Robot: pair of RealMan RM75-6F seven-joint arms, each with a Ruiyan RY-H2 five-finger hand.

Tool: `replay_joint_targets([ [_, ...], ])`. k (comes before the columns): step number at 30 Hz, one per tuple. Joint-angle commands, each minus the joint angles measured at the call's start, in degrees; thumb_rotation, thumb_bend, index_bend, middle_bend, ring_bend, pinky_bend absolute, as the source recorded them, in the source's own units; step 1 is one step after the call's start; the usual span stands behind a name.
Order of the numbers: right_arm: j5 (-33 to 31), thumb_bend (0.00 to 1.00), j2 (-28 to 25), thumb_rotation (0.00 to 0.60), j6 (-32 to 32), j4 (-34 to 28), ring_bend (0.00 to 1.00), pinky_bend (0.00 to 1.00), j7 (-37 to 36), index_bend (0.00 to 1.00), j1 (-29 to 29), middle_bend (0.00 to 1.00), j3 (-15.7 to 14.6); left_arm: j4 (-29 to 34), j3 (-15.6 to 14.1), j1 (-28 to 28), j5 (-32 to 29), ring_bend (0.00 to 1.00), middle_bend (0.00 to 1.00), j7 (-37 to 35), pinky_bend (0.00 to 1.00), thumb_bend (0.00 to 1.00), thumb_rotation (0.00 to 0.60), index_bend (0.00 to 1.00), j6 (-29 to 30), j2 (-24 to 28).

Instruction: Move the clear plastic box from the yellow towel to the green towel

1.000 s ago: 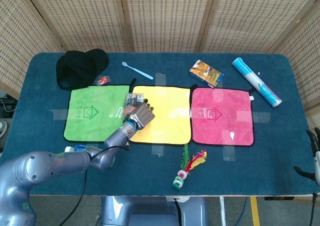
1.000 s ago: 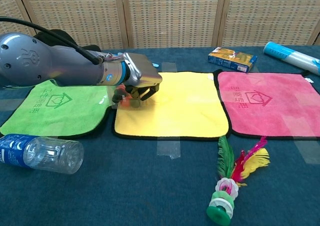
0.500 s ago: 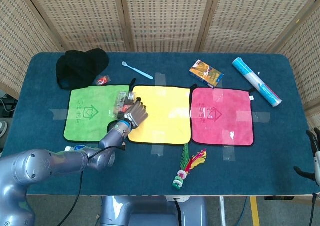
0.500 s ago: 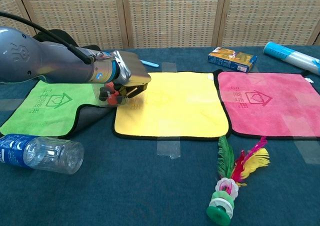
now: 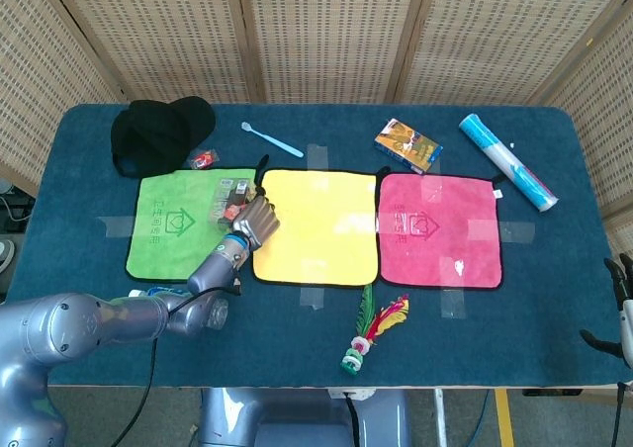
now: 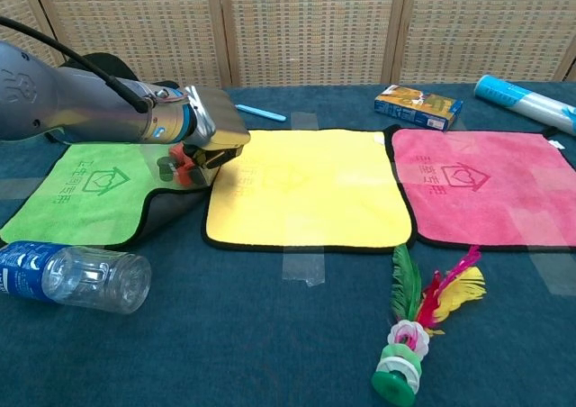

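The clear plastic box [image 5: 233, 198] [image 6: 178, 166], with red and dark contents, is over the right edge of the green towel [image 5: 173, 224] [image 6: 81, 186]. My left hand [image 5: 256, 220] [image 6: 212, 135] grips it from above with its fingers curled around it. The box is partly hidden under the hand in the chest view. The green towel's near right corner [image 6: 171, 207] is folded over, showing its dark underside. The yellow towel [image 5: 316, 227] [image 6: 306, 186] lies bare just right of the hand. Only a sliver of my right hand [image 5: 623, 304] shows at the head view's right edge, away from everything.
A pink towel [image 5: 440, 229] [image 6: 477, 186] lies right of the yellow one. A water bottle [image 6: 76, 276] lies near the front left and a feather shuttlecock [image 5: 371, 333] [image 6: 418, 326] near the front. A black cap [image 5: 158, 131], blue toothbrush [image 5: 272, 138], snack box [image 5: 407, 144] and tube [image 5: 506, 160] sit at the back.
My left hand has carried the box leftward from the yellow towel's left edge to the green towel's right side. The green towel's near corner has folded over.
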State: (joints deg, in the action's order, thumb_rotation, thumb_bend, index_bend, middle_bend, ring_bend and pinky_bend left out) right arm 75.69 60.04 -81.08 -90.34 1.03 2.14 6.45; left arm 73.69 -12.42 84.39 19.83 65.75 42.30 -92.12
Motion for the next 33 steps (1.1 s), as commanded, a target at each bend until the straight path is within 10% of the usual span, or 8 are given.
replay_joint_targets([
  [1,0.0,0.00,0.0,0.600,0.1,0.0,0.00,0.00,0.0,0.00,0.0,0.00,0.0,0.2,-0.3,-0.1,-0.3,0.28,0.28,0.0,0.17,1.00,0.600,0.53,0.1,0.2],
  [33,-0.4,0.00,-0.1,0.600,0.8,-0.3,0.00,0.00,-0.2,0.00,0.3,0.00,-0.1,-1.9,-0.8,0.1,-2.2,0.28,0.28,1.6,0.17,1.00,0.600,0.53,-0.2,-1.3],
])
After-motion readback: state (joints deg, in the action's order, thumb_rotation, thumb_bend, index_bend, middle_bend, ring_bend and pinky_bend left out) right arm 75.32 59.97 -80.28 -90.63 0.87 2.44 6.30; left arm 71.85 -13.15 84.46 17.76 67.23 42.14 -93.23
